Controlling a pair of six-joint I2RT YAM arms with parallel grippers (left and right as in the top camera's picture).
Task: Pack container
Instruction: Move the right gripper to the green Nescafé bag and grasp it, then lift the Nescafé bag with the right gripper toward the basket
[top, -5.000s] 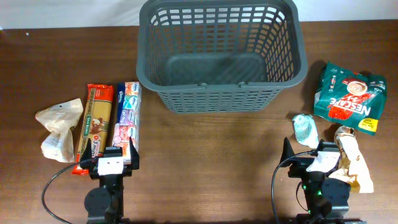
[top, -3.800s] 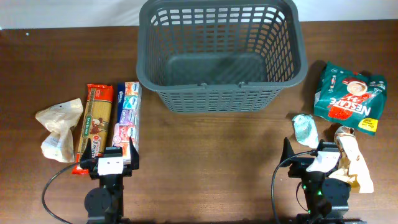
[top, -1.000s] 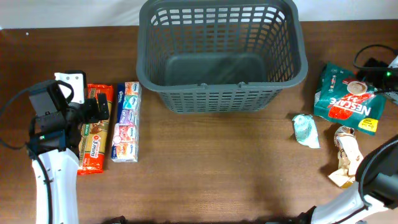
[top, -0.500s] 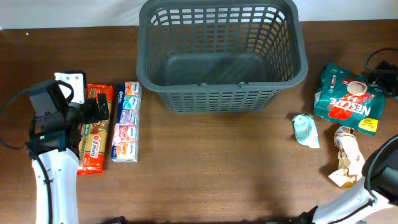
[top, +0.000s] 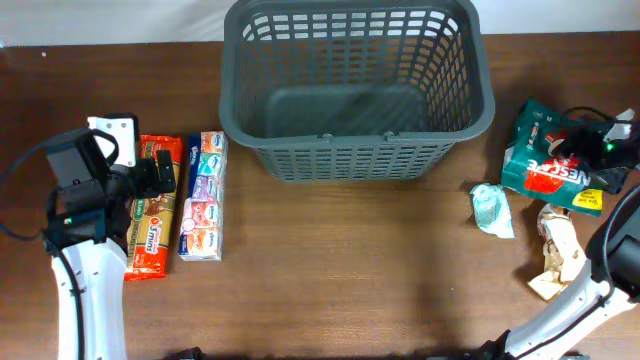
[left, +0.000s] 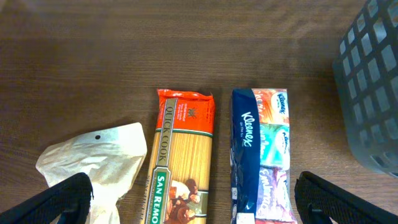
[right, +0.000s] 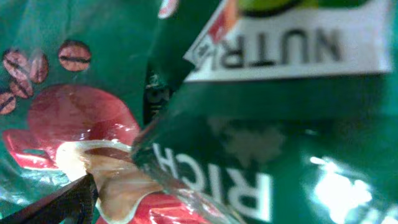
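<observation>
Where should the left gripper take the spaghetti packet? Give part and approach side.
Grip the spaghetti packet across its narrow width at mid-length, straight down from above. It lies flat and long, so the middle likely balances; the tissue pack lies close beside it, leaving only a thin gap for one finger.

Container (top: 355, 160) top open; bare table (top: 350, 270) stretch before it.
</observation>
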